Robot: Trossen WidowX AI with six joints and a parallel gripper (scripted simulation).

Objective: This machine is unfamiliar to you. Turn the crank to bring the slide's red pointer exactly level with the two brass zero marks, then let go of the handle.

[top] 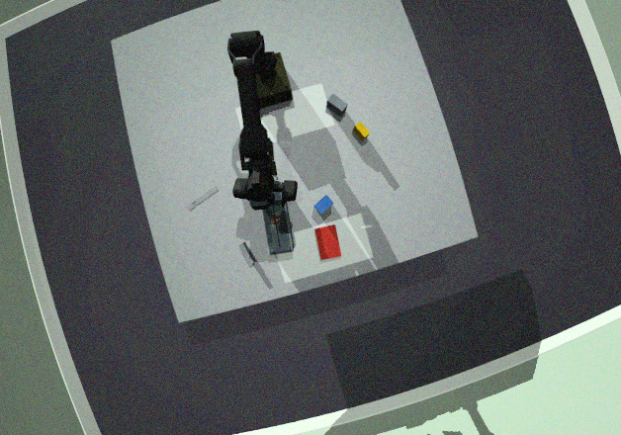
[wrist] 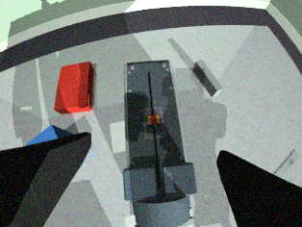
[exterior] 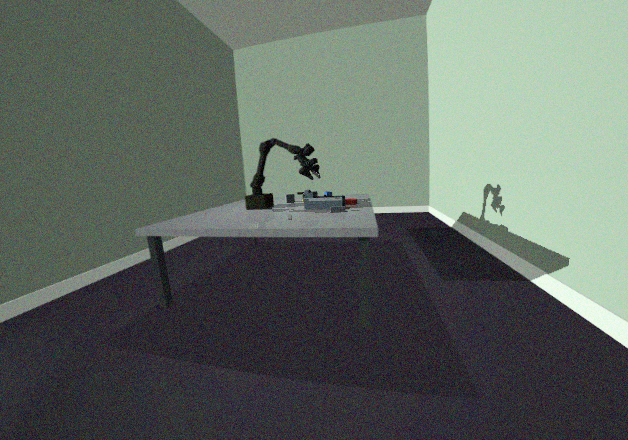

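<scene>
Hovering above the grey slide machine [top: 280, 241] [exterior: 323, 203] [wrist: 136, 103] on the desk [top: 165, 169] [exterior: 256, 232] [wrist: 260, 115], gripper [top: 266, 198] [exterior: 315, 176] [wrist: 155, 148] released and spread wide, red pointer [wrist: 153, 119] between brass marks [wrist: 158, 119]

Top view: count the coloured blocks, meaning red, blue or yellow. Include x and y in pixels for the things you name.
3. The red block [top: 327, 242] [wrist: 73, 88] is beside the machine [top: 280, 239] [wrist: 139, 77]; the blue block [top: 323, 203] [wrist: 51, 135] is near the red; the yellow block [top: 362, 130] is farther up. The arm [top: 249, 98] may hide others.

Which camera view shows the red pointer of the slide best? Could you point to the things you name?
The wrist view: the red pointer [wrist: 153, 119] appears between yellow marks there. The top view shows only a tiny orange-red spot; the exterior view does not show it.
</scene>
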